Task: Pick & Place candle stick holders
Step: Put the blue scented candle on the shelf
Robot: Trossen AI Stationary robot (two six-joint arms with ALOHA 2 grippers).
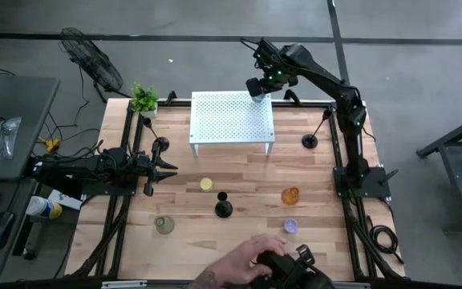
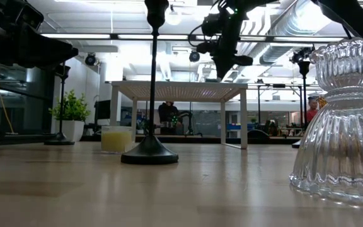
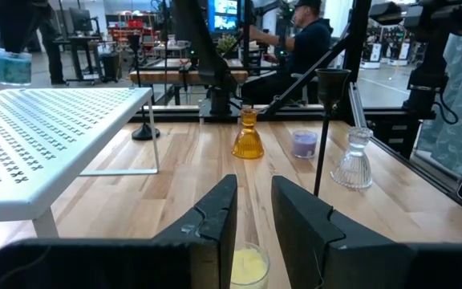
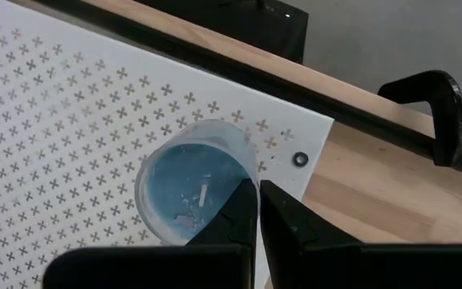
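My right gripper is shut on a blue glass cup above the far right corner of the white perforated shelf. On the table in front of the shelf stand a yellow cup, a black candlestick, an amber holder, a purple cup and a pale green cup. A clear ribbed glass holder stands near the front edge. Two more black candlesticks flank the shelf. My left gripper waits at the table's left, open, holding nothing. My right gripper pinches the blue cup's wall at the rim, one finger inside the cup and one outside. The fingers come steeply from above. The cup hangs tilted, its open mouth toward the wrist, over the shelf's corner; whether it touches the shelf I cannot tell.
A person's hand rests on a black device at the table's near edge. A small potted plant stands at the far left corner. A black clamp grips the far table edge. The shelf top is bare.
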